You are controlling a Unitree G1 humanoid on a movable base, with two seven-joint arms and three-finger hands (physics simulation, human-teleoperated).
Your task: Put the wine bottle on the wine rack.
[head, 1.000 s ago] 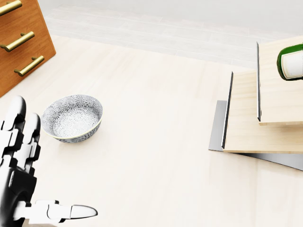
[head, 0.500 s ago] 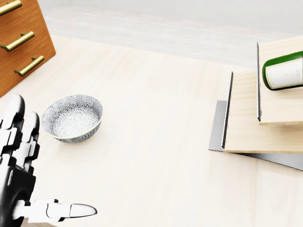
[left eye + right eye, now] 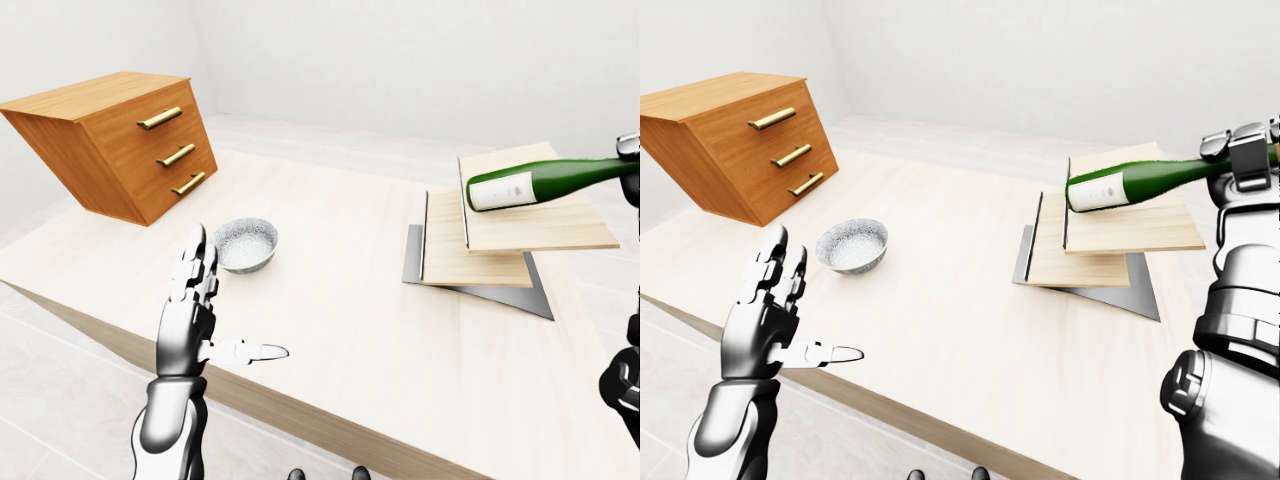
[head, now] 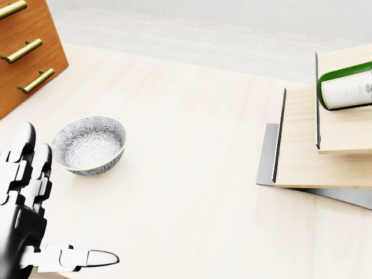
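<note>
Above the wine rack (image 3: 1120, 230), the right hand (image 3: 1247, 160) grips the wine bottle (image 3: 1135, 185); left hand (image 3: 765, 320) spread.

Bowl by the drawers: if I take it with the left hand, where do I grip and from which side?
Probably pinch the bowl at the rim part nearest the left hand. It sits upright, mouth open, and its sloped wall gives little purchase. Come from above, one finger inside and the others outside. The hand is open, at the head view's lower left.

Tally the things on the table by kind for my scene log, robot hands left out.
Wine bottle, held over the rack by the right hand: 1
Wine rack: 1
Patterned bowl: 1
Wooden drawer chest: 1
Total: 4
</note>
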